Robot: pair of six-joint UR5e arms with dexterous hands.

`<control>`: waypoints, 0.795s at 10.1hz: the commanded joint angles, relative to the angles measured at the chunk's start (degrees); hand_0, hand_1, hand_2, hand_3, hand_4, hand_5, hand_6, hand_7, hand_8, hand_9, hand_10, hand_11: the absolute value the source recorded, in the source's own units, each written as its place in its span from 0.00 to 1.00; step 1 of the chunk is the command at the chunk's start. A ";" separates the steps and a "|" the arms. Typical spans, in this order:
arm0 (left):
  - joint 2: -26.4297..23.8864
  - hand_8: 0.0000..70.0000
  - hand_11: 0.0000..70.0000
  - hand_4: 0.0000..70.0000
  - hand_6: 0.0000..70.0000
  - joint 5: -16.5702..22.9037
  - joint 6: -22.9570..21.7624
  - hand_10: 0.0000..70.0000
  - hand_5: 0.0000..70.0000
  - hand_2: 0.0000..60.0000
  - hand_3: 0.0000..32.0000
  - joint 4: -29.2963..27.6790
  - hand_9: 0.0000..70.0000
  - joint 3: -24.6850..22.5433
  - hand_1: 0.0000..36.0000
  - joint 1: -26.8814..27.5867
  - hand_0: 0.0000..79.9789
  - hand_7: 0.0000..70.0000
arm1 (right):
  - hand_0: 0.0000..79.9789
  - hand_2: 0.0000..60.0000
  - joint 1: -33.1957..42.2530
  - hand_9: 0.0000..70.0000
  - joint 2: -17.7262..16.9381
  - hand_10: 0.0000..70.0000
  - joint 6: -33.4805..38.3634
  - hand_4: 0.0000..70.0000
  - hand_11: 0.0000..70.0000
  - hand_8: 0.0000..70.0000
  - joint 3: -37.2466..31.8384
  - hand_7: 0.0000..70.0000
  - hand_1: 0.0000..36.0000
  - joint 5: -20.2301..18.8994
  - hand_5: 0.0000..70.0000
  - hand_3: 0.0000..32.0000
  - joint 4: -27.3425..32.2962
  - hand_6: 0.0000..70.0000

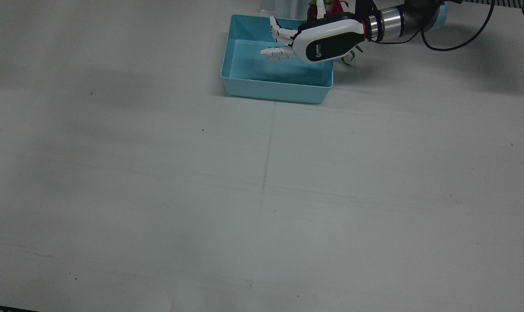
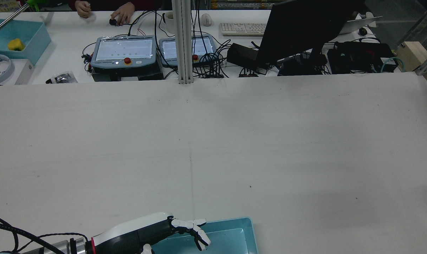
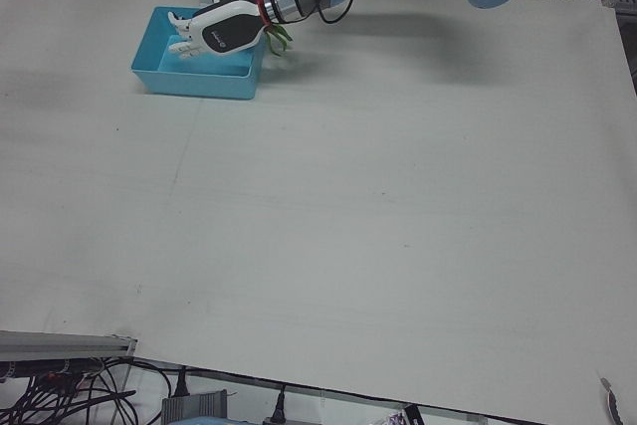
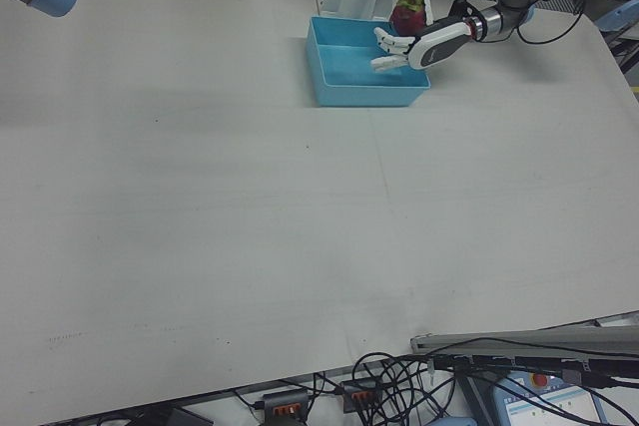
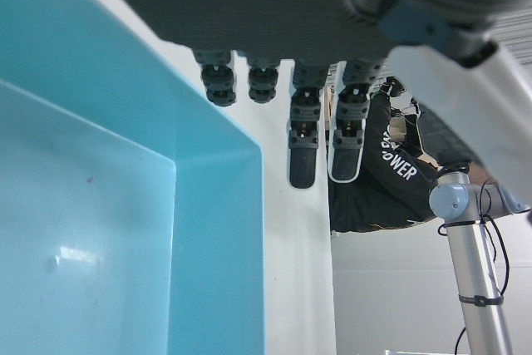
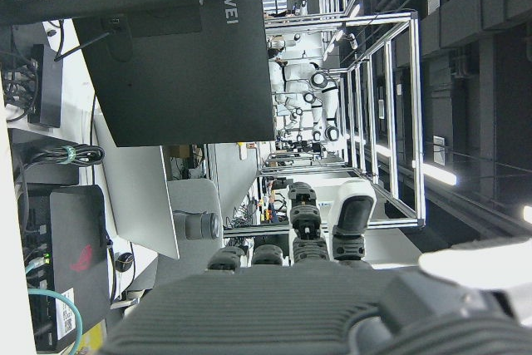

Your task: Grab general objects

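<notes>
Item 1. Your left hand [image 1: 305, 41]: hangs over the far right corner of the blue tray [image 1: 275, 89] as the front view shows it. Its fingers [image 1: 279, 53] are stretched out and spread, pointing across the tray's inside, and they hold nothing. The left hand view shows the same fingertips straight, above the tray's wall and clear of it.

Item 2. Dragon fruit [image 1: 329, 6]: pink with green scales. It sits at the tray's far corner, next to the robot's pedestal, and is mostly hidden by the hand's palm housing. Green tips show past the wrist side of the hand, outside the tray's wall. The fruit lies behind and beside the palm, not between the fingers, which point away from it. You cannot tell from these views whether the palm touches it.

Item 3. Your right hand [image 6: 307, 288]: seen only by its own camera. Its fingers [image 6: 347, 214] are extended and apart with nothing between them, raised toward the room rather than the table [image 1: 262, 195].
</notes>
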 commanded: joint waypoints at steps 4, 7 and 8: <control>2.82 0.22 0.08 0.34 0.52 12.55 0.01 0.06 0.38 0.00 0.00 0.10 0.08 2.75 0.00 -26.86 0.59 0.52 | 0.00 0.00 0.00 0.00 0.06 0.00 0.00 0.00 0.00 0.00 -0.09 0.00 0.00 0.00 0.00 0.00 0.00 0.00; 10.48 0.15 0.07 0.19 0.34 11.77 0.01 0.05 0.18 0.00 0.00 -11.35 0.06 8.03 0.00 -37.85 0.57 0.42 | 0.00 0.00 0.00 0.00 -0.02 0.00 0.00 0.00 0.00 0.00 -0.09 0.00 0.00 0.00 0.00 0.00 0.00 0.00; 10.92 0.11 0.05 0.14 0.29 11.68 0.01 0.03 0.12 0.00 0.00 -12.14 0.06 9.43 0.00 -39.97 0.57 0.38 | 0.00 0.00 0.00 0.00 -0.02 0.00 0.00 0.00 0.00 0.00 -0.09 0.00 0.00 0.00 0.00 0.00 0.00 0.00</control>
